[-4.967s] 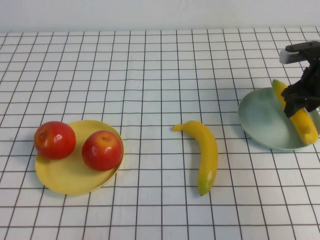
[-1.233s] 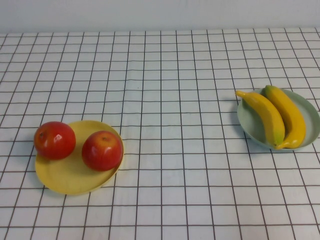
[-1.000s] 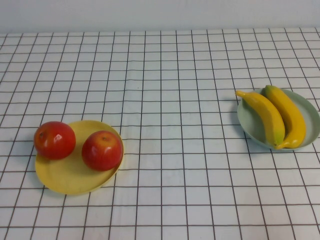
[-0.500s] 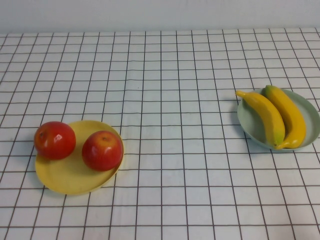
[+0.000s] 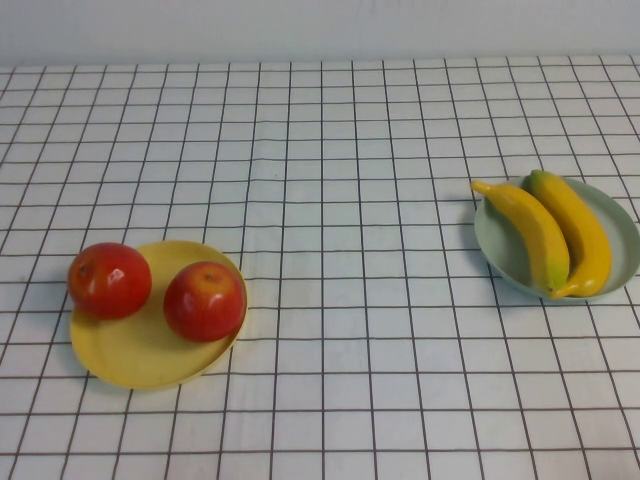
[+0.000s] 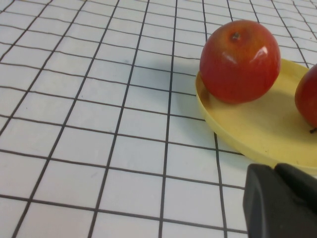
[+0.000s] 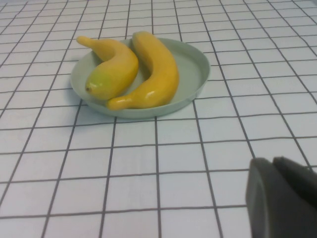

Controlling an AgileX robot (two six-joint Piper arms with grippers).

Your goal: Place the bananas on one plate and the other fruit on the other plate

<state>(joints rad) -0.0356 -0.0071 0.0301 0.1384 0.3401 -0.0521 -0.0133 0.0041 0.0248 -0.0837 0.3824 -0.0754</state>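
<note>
Bananas on mint plate (both grippers shut, parked).

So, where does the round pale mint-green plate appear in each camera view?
High view: the round pale mint-green plate lies at the right edge, holding two glossy yellow bananas.
Left wrist view: not in it.
Right wrist view: upper middle.
Shared landmark: the bananas lying side by side.
</note>
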